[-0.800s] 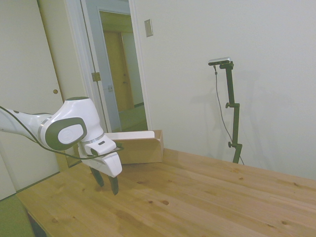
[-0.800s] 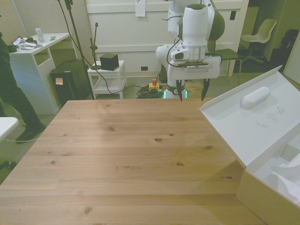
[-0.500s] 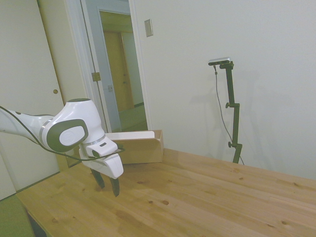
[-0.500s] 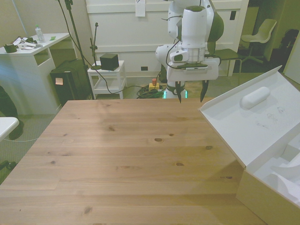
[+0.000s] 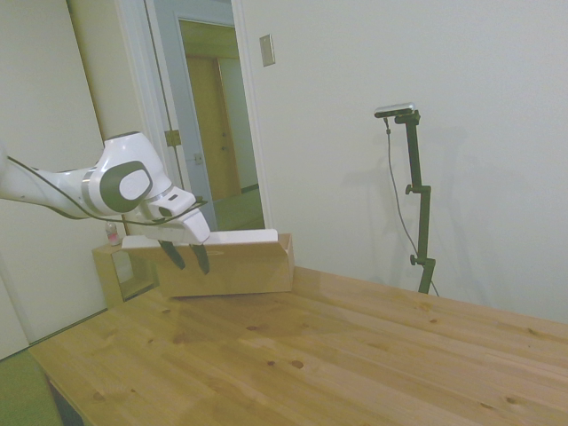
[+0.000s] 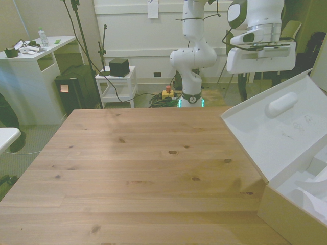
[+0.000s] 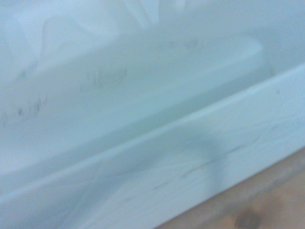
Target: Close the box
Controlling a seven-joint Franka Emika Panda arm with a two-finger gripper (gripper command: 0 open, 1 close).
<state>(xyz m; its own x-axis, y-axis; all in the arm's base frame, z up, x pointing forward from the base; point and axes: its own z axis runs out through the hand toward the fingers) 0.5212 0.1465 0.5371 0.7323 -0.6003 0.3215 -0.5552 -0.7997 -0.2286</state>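
Box [image 5: 232, 268] sits at the table [image 5: 355, 355] edge, lid [image 6: 271, 130] still up: pale inside faces out w/ a small white oval bump [image 6: 281, 104] on it. In front view the box takes the front view's right side, lid tilted back & open.

Gripper [image 5: 187, 256] hangs above the table, in side view right in front of the box's long wall, near its upper edge; contact can't be judged. Fingers [image 5: 201, 258] point down w/ a clear gap, nothing held.

Wrist view: blurred white lid surface [image 7: 143, 119] close up, wood strip at one corner.
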